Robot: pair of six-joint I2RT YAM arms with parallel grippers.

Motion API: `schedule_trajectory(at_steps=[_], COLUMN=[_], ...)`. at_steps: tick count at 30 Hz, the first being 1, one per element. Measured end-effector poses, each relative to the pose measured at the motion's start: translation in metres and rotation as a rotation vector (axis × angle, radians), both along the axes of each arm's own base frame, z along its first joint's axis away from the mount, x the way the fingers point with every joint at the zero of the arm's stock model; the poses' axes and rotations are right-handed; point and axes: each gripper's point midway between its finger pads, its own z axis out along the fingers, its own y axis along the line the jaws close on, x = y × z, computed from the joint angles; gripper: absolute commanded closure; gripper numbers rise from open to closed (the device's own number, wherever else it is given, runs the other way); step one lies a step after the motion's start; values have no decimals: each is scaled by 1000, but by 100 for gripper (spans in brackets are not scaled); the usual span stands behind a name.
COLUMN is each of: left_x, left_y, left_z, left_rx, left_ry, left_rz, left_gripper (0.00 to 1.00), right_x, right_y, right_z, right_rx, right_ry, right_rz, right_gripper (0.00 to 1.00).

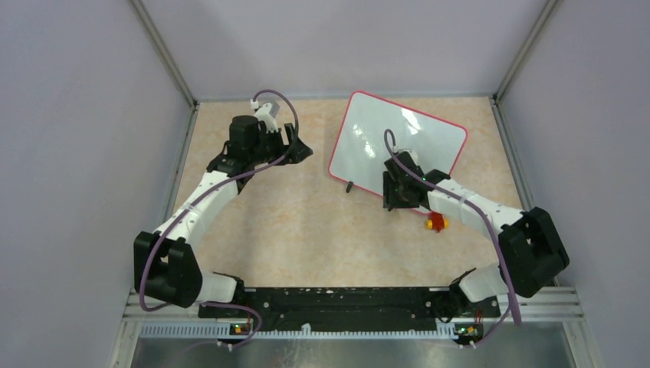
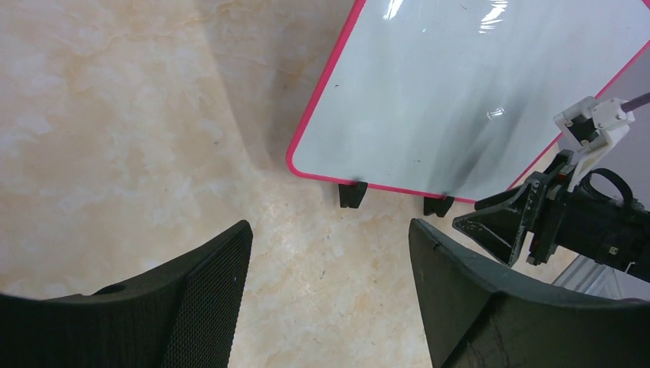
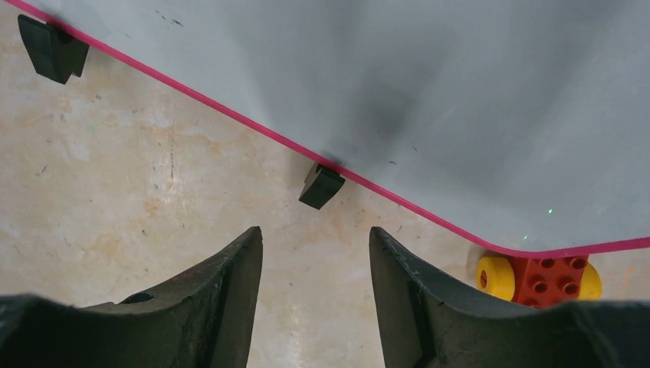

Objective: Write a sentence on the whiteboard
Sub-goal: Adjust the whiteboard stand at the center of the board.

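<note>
The right gripper [image 3: 316, 234] is hovering part-open, gripping nothing. Just ahead of its fingertips the whiteboard [image 3: 460, 92] is resting on a black foot [image 3: 320, 185], with a toy block [image 3: 540, 277] peeking out ahead-right. The left gripper [image 2: 329, 230] is gaping wide and empty, with the whiteboard lying farther ahead-right.

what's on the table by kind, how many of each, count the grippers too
whiteboard, blank: 1
toy brick, red with yellow wheels: 1
grippers: 2, the left gripper and the right gripper, both open with nothing between the fingers
total: 4
</note>
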Motion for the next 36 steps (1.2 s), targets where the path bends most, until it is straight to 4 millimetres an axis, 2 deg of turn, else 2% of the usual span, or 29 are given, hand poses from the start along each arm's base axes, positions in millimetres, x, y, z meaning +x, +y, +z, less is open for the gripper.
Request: schedule_trajectory(at_steps=[8,14,22,27,32,36], left_x=[-1,-3,-3,-3,-4,-6], left_y=[0,1,1,2,3,5], left_z=[2,10,11,11,11,13], left_rx=[-6,-13,-13,-12,-11,-10], left_ry=[0,-21,-22,-20,-18,-20], left_rz=[3,3,3,7,9,11], left_gripper=[19,18,18,18,18,18], right_x=[6,13,19,21,24,31], right_y=[2,6,7,5,4,5], right_z=[-20,-27,-35,-37,-36,-34], right_rx=[-32,-40,-65,-83,-95,-89], right_ry=[40,50,58,59,45,20], right_rz=[-48,-70,-87,-88,-83,-75], right_gripper=[56,62,63,76,97,100])
